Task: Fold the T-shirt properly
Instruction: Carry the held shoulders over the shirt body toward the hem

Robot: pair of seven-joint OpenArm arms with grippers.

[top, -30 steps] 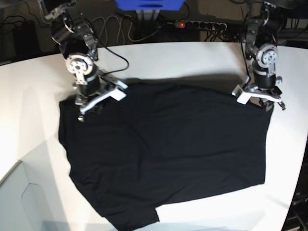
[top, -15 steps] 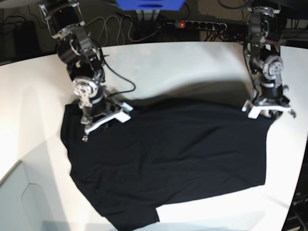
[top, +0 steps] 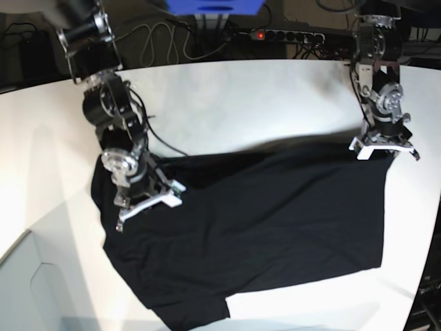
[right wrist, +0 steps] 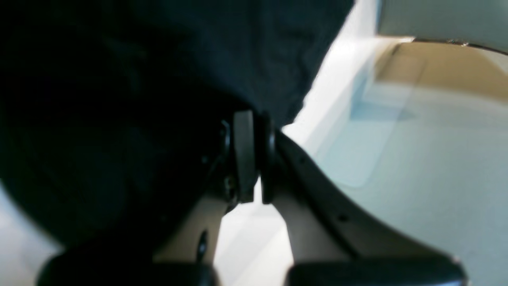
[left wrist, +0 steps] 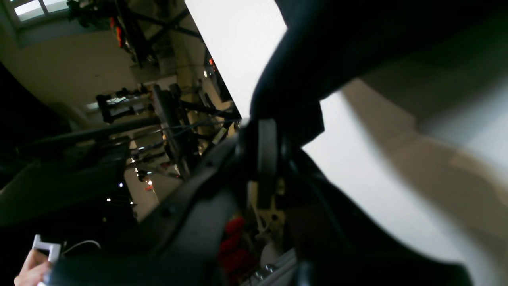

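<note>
T-shirt | black, plain side up, rumpled | both fingers pinching its edge

You've got one T-shirt, black, on one white table. Two arms in view, so two grippers: one left gripper and one right gripper. One power strip behind the table with one red light. One blue box at the top edge. One person's hand in the left wrist view's corner.
</note>
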